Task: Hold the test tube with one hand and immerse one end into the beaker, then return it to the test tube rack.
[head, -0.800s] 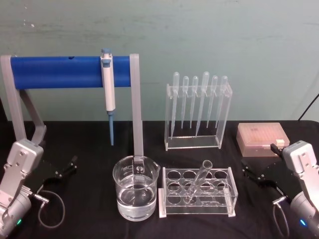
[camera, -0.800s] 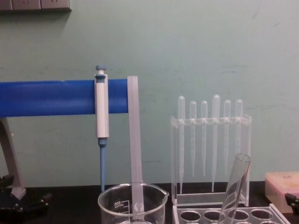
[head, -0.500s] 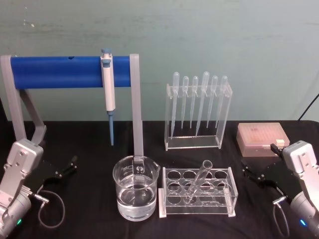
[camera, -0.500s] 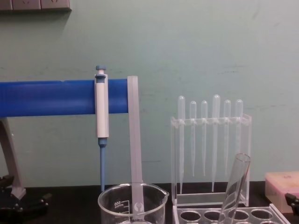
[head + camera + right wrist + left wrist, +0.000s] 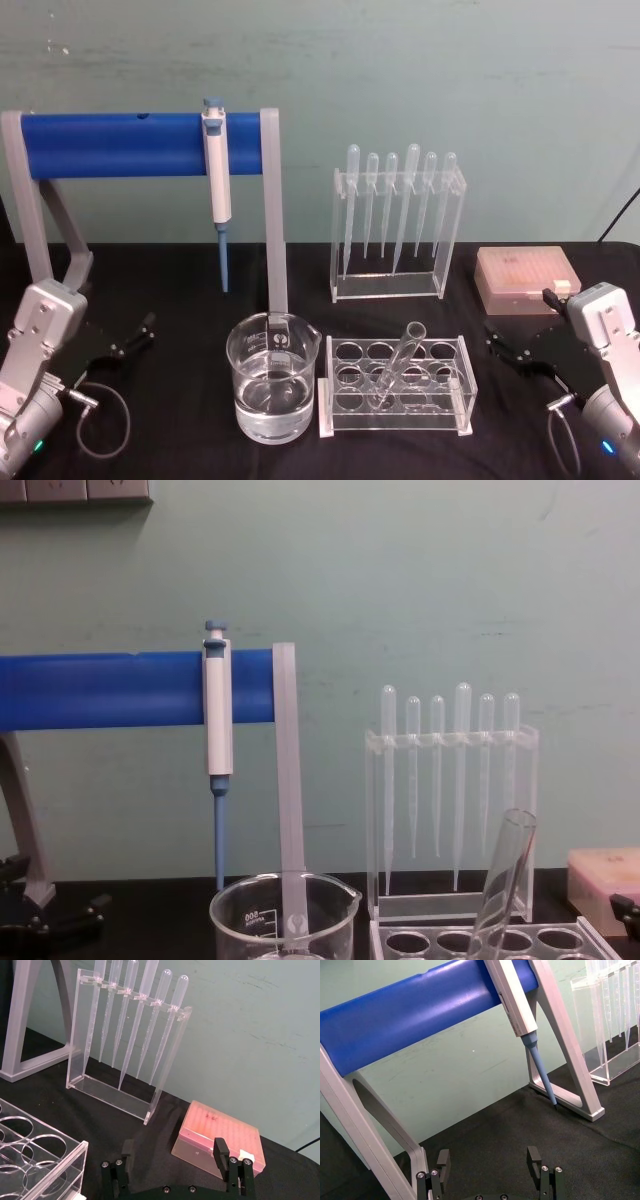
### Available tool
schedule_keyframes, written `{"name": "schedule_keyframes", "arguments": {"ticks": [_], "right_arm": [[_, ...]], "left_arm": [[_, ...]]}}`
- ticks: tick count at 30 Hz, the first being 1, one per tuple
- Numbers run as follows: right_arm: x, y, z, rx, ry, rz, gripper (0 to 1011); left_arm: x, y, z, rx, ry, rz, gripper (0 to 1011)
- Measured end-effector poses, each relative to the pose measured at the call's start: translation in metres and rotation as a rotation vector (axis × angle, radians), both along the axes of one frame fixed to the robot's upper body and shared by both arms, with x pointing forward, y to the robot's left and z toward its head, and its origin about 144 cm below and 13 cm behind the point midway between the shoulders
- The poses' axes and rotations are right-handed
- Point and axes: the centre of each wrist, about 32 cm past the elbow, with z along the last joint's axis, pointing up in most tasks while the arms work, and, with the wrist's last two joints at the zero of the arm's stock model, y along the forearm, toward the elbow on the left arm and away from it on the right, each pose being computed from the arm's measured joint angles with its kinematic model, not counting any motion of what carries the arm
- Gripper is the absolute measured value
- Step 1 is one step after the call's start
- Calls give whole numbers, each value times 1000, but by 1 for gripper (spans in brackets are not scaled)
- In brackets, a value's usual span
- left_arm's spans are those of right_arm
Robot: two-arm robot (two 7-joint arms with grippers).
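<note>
The test tube [image 5: 398,363] is clear glass and leans tilted in a hole of the clear plastic rack [image 5: 395,390], its open rim up; in the chest view the test tube [image 5: 505,880] rises just right of the beaker. The beaker [image 5: 272,376] holds clear liquid and stands directly left of the rack; its rim [image 5: 285,905] shows low in the chest view. My left gripper [image 5: 135,335] rests open near the table's left edge, well away from the beaker, with nothing between its fingers [image 5: 534,1157]. My right gripper [image 5: 497,345] sits open right of the rack, also empty, its fingers [image 5: 220,1149] spread.
A blue-and-white pipettor [image 5: 217,180] hangs on a blue bar stand [image 5: 120,143] behind the beaker. A tall clear holder with several pipettes [image 5: 397,215] stands behind the rack. A pink tip box [image 5: 527,280] lies at the back right. Black cloth [image 5: 180,300] covers the table.
</note>
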Motion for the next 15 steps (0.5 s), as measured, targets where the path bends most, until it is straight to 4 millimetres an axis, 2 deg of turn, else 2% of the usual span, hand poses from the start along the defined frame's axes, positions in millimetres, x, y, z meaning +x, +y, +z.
{"name": "schedule_keyframes", "arguments": {"ticks": [15], "right_arm": [[0, 0, 0, 0, 0, 0, 1000]], "left_arm": [[0, 0, 0, 0, 0, 0, 1000]]}}
